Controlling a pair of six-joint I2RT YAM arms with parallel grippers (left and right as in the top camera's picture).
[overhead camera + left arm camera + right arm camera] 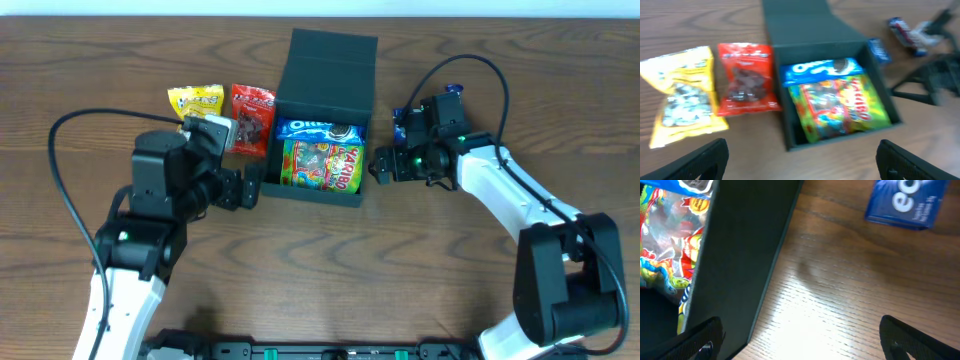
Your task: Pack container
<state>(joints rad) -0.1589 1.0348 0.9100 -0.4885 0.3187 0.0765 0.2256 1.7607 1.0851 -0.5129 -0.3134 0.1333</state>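
The dark teal-green container (325,72) stands open at the table's middle, lid flapped back. Inside lie a blue Oreo packet (318,130) and a colourful Haribo bag (322,165); both show in the left wrist view, the Oreo packet (822,67) above the Haribo bag (842,107). A yellow snack bag (195,101) and a red snack bag (251,118) lie left of the box. My left gripper (248,187) is open and empty at the box's front left corner. My right gripper (380,166) is open and empty beside the box's right wall (747,255).
A blue packet (905,202) lies on the wood right of the box, near my right arm (500,185). In the left wrist view a small blue packet (879,50) and a blurred wrapped snack (907,35) lie right of the box.
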